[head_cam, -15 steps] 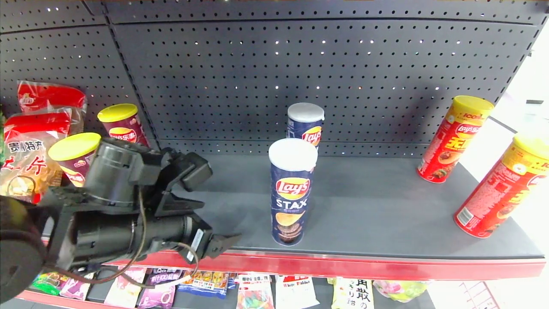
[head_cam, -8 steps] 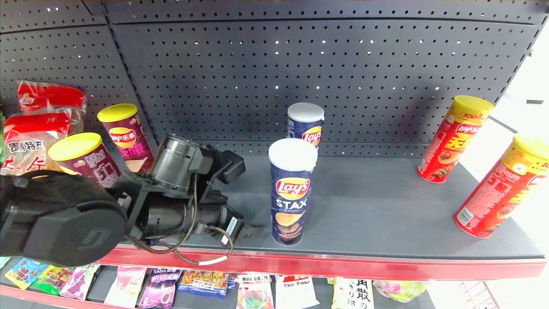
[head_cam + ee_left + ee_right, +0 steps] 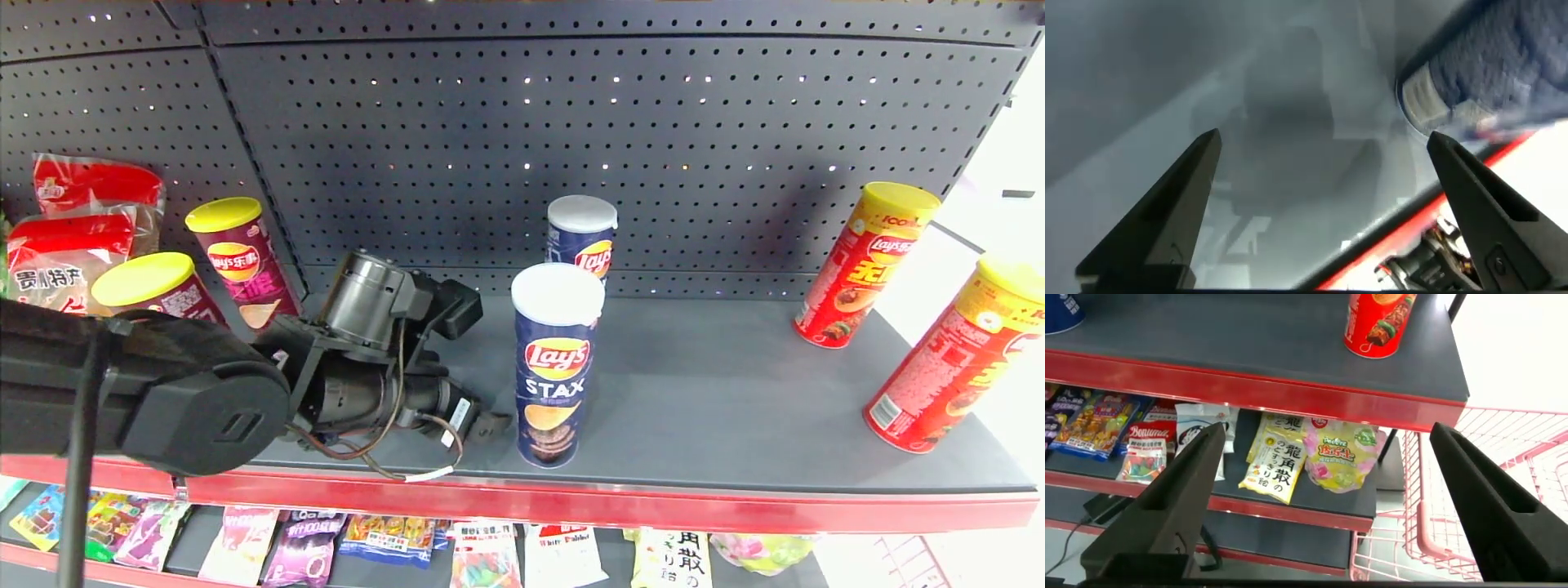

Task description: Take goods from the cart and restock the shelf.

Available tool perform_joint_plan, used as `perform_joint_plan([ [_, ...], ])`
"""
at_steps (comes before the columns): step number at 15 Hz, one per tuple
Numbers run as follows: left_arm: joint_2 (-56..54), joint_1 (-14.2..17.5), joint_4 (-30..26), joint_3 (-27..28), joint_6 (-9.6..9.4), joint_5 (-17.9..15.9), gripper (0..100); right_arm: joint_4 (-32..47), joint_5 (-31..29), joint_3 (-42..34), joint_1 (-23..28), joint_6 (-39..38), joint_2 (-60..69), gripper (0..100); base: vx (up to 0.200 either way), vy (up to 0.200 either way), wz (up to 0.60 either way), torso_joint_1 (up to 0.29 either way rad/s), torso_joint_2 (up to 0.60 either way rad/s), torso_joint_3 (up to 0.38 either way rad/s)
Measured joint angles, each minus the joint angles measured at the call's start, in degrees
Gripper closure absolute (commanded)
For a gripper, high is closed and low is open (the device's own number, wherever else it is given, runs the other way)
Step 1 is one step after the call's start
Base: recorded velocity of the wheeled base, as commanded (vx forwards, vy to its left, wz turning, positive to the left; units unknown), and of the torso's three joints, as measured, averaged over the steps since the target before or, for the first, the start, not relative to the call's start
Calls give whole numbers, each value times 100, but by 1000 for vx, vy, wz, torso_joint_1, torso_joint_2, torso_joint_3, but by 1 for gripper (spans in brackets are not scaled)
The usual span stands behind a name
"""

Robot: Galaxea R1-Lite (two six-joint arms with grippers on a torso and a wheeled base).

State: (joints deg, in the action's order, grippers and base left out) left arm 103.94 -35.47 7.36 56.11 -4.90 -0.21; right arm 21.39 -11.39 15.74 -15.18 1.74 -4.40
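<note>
Shelf (image 3: 694, 392): blue can (image 3: 557, 359) beside left hand (image 3: 492, 425).

Head camera overlooks the shelf (image 3: 702, 392) from above. Left wrist camera sits close beside the blue can (image 3: 555, 367). Right wrist camera views the shelf's right front from lower and farther back.

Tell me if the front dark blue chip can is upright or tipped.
Upright: the dark blue cylindrical chip can with a white lid stands on its base on the grey shelf board, lid facing up.

Two yellow-lidded purple cans (image 3: 238, 249) stood far left beside red snack bags (image 3: 67, 245), two yellow-lidded red cans (image 3: 867, 269) stood at the right, and colourful small packets (image 3: 1280, 464) lay in a row lower down, nearer.
</note>
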Motion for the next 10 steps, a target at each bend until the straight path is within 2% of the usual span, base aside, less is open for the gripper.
perform_joint_plan([
  [5, 196, 4, 7, 140, -11, 80, 0, -2, -2, 5, 0, -2, -2, 0, 0, 0, 0, 0, 0, 0],
  [10, 395, 1, 11, 502, -10, 121, 0, 4, 0, -4, 0, -2, -6, 0, 0, 0, 0, 0, 0, 0],
])
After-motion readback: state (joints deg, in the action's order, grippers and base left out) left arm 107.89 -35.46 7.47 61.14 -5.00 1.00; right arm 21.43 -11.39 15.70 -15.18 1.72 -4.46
